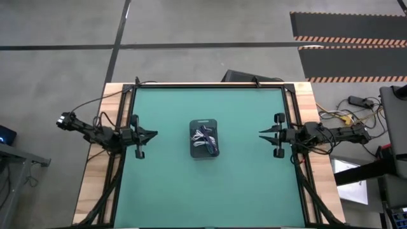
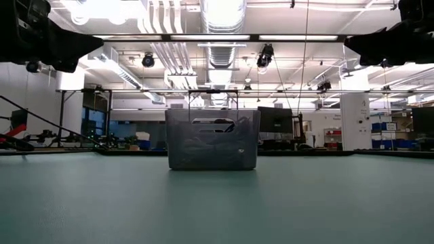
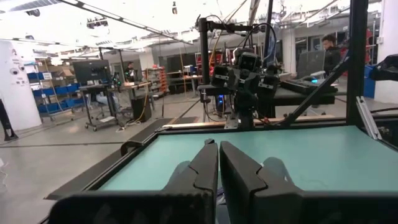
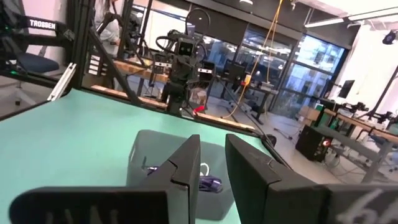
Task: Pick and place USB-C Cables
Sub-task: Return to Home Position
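The grey tray (image 1: 204, 122) stands mid-table; in the low view it shows as a see-through box (image 2: 212, 142). The USB-C cables lie inside it in a tangle, white ones (image 1: 203, 135) over dark ones (image 1: 210, 149). A dark loop of cable (image 4: 209, 183) shows in the tray (image 4: 152, 158) between the right fingers. My left gripper (image 1: 154, 134) hovers left of the tray with its fingers shut (image 3: 218, 163). My right gripper (image 1: 261, 134) hovers right of the tray, its fingers a narrow gap apart (image 4: 212, 158). Both point at the tray and touch nothing.
The green mat (image 1: 241, 184) lies bare around the tray on every side. Black frame rails (image 1: 289, 102) run along the table's edges. Each arm's base stands at its own side edge, and the room beyond holds benches and a person (image 3: 329, 53).
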Robot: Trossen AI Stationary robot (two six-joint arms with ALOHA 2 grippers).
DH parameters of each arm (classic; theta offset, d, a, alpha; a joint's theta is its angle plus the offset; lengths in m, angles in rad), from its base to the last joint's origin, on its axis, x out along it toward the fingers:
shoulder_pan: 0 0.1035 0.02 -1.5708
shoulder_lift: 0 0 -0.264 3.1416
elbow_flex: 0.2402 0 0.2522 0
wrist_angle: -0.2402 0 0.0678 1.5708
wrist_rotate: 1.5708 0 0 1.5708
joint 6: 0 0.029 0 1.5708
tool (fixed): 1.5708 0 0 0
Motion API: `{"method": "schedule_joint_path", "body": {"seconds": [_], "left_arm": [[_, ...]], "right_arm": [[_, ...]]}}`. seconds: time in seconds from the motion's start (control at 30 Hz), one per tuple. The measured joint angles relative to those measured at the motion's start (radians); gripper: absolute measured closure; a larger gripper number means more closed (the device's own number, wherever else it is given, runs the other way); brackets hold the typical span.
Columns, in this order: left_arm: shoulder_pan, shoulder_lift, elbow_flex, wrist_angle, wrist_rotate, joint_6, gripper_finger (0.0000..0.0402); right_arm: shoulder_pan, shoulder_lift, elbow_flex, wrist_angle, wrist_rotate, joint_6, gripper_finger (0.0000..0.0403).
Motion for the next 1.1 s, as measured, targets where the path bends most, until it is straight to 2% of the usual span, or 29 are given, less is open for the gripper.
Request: {"method": "schedule_joint_path", "body": {"seconds": [1.1], "left_arm": [[0.000, 0.116, -0.001, 0.000, 0.000, 0.001, 0.0402]], "right_arm": [[0.000, 0.000, 0.000, 0.000, 0.001, 0.000, 0.0337]]}}
